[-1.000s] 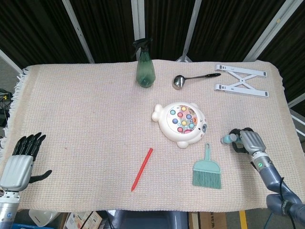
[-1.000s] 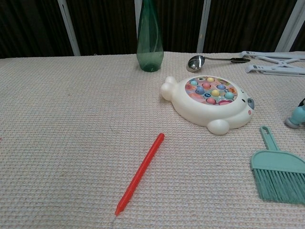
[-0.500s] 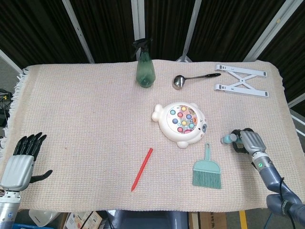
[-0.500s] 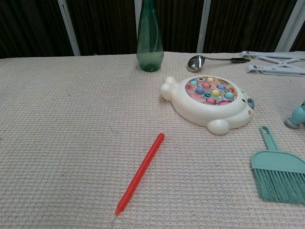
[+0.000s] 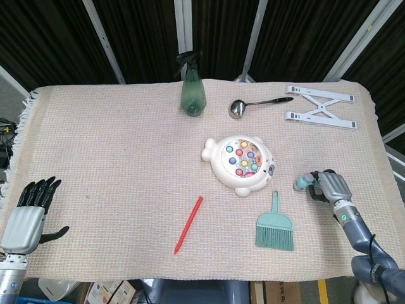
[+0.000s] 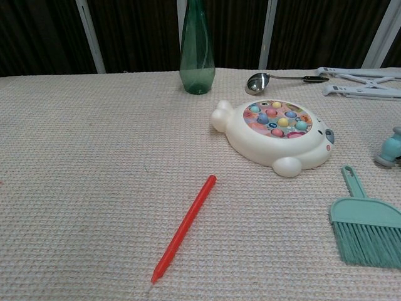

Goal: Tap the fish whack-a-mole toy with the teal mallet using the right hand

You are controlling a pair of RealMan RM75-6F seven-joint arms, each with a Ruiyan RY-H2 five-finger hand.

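Observation:
The white fish whack-a-mole toy (image 5: 241,163) with coloured buttons lies right of the mat's middle; the chest view shows it too (image 6: 279,135). To its right, my right hand (image 5: 331,187) lies on the mat with its fingers curled around the teal mallet. The mallet's head (image 5: 303,183) sticks out to the left toward the toy, about a hand's width short of it. The mallet head (image 6: 390,150) sits at the chest view's right edge; the hand itself is out of that frame. My left hand (image 5: 29,215) rests open at the front left, holding nothing.
A teal dustpan brush (image 5: 275,225) lies just left of the right hand, in front of the toy. A red stick (image 5: 188,224) lies front centre. At the back stand a green spray bottle (image 5: 192,88), a metal ladle (image 5: 256,104) and a white folding stand (image 5: 319,106).
The right hand has closed in and turned a little around the mallet; the mallet head now stands more upright in the chest view. The left hand is still.

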